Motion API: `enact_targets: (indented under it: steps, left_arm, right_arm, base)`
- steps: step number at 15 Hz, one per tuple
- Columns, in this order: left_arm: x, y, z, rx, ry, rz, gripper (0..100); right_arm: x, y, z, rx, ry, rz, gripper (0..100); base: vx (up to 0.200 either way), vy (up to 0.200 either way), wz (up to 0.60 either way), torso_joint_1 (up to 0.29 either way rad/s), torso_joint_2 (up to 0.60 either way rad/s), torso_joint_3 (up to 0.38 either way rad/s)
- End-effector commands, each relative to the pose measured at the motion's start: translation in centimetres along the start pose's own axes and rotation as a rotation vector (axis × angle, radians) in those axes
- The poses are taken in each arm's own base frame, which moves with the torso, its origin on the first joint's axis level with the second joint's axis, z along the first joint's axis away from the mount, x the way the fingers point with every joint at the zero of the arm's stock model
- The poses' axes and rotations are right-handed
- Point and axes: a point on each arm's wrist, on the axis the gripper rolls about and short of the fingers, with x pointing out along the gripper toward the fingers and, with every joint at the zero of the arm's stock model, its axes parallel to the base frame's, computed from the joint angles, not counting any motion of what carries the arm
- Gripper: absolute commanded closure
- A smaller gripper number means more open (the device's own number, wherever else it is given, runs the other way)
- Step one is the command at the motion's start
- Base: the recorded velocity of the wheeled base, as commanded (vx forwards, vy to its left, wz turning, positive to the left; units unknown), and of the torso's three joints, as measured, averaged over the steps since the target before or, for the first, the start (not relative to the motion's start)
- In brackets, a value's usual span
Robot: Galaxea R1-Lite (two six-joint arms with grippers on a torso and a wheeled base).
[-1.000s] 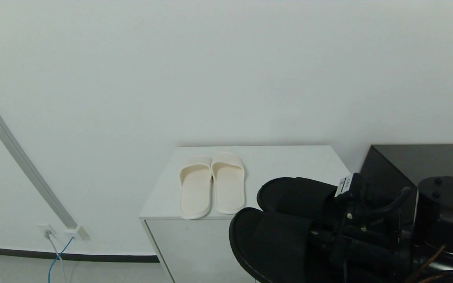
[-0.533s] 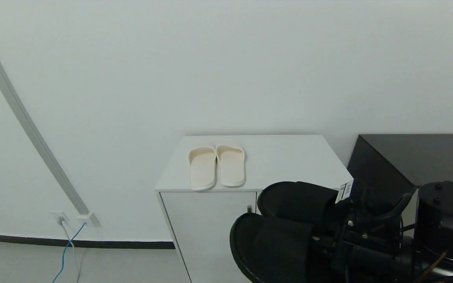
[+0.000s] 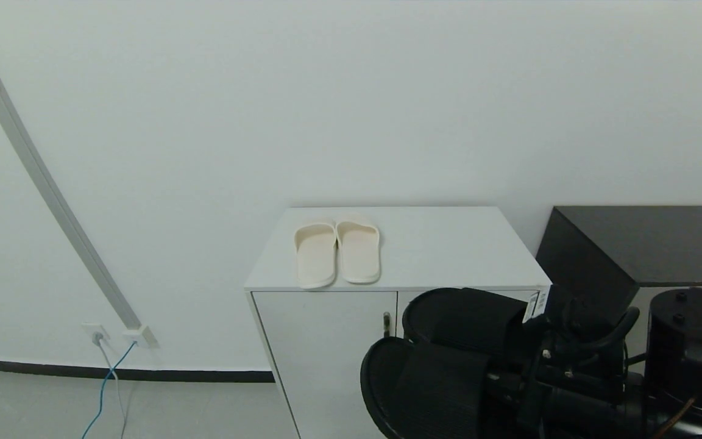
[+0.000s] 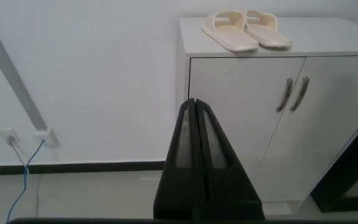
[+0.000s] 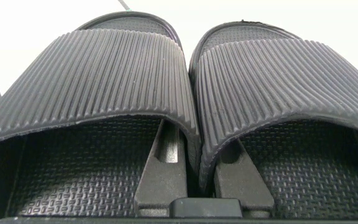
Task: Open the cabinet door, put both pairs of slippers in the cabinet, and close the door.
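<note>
A pair of cream slippers [image 3: 337, 253] [image 4: 247, 28] lies side by side on the left part of the white cabinet's top [image 3: 448, 250]. Both cabinet doors [image 4: 241, 118] are closed, with two metal handles [image 4: 293, 93] at the middle seam. My right gripper [image 5: 197, 155] is shut on the pair of black ribbed slippers [image 3: 442, 360] [image 5: 185, 74], one finger under each strap and the inner walls pinched between them. It holds them in front of the cabinet's right door. My left gripper [image 4: 196, 109] is shut and holds nothing, low down, facing the left door from some way back.
A black table [image 3: 662, 244] stands against the cabinet's right side. On the wall to the left, a grey conduit [image 3: 40, 177] runs down to an outlet [image 3: 96, 334] with a blue cable [image 3: 104, 384] hanging to the floor. There is open floor left of the cabinet.
The whole head view has shifted, so the camera moved; the cabinet's front, doors and a handle now show. The black slippers stay in my right gripper.
</note>
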Motion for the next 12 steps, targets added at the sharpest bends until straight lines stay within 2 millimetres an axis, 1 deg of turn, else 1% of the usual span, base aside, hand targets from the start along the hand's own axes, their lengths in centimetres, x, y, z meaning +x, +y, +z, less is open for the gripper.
enact_targets:
  steps: [1,6,7,9,12]
  left_arm:
    - [0.0,0.0,-0.01,0.0,0.001,0.0,100]
    - [0.0,-0.01,-0.01,0.001,0.001,-0.004,100]
    - [0.0,-0.01,-0.01,0.003,0.001,-0.003,0]
    - [0.0,-0.01,0.01,0.001,-0.001,-0.003,0]
    - [0.0,0.0,-0.01,0.001,0.001,-0.001,0]
  right_arm:
    - [-0.08,0.02,-0.07,0.0,0.002,0.001,100]
    - [-0.23,0.03,-0.03,-0.004,-0.003,0.0,100]
    - [-0.51,0.13,0.05,-0.007,-0.008,0.002,100]
    - [-0.69,0.16,-0.03,-0.007,-0.008,0.002,100]
    - [-1.06,0.18,0.17,-0.008,-0.02,0.001,100]
  base:
    - [0.0,0.0,0.0,0.0,0.0,0.0]
    - [0.0,0.0,0.0,0.0,0.0,0.0]
    - [0.0,0.0,0.0,0.0,0.0,0.0]
    - [0.0,0.0,0.0,-0.088,0.18,0.107]
    - [0.0,0.0,0.0,-0.16,0.37,0.206]
